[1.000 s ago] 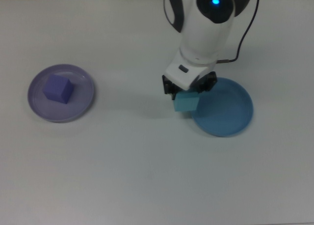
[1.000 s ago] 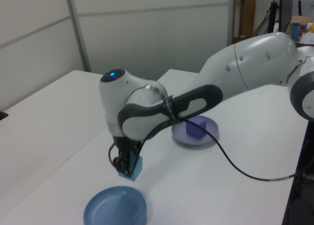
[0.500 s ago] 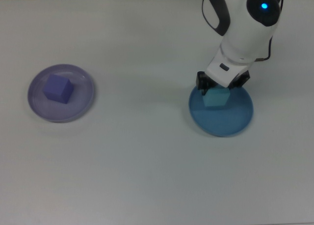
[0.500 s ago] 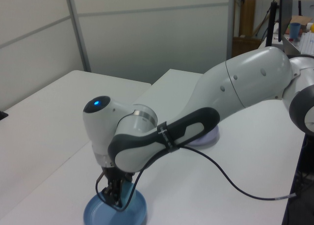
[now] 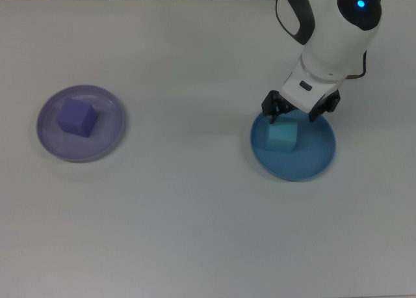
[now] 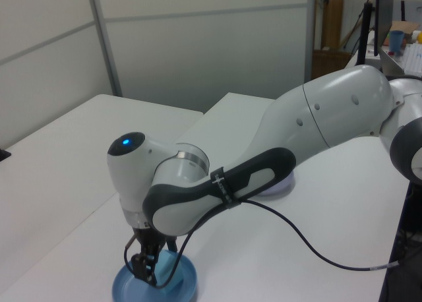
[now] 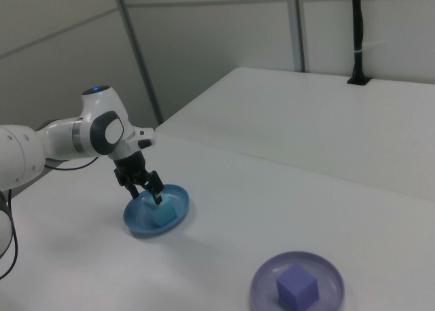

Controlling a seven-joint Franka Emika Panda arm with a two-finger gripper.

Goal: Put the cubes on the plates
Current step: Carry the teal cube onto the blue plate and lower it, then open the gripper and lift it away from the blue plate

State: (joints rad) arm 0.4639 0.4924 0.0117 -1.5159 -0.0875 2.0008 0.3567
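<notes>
White table [image 5: 195,213]: turquoise cube [image 5: 283,137] rests on blue plate [image 5: 312,164] at the top view's right, gripper [image 5: 300,113] above it, fingers spread. Violet cube [image 5: 77,117] sits on lavender plate [image 5: 52,142], far left.

One cube [image 5: 77,118] sits on the plate [image 5: 112,136] at the top view's left, the other cube [image 5: 283,137] on the right plate [image 5: 316,159].
</notes>
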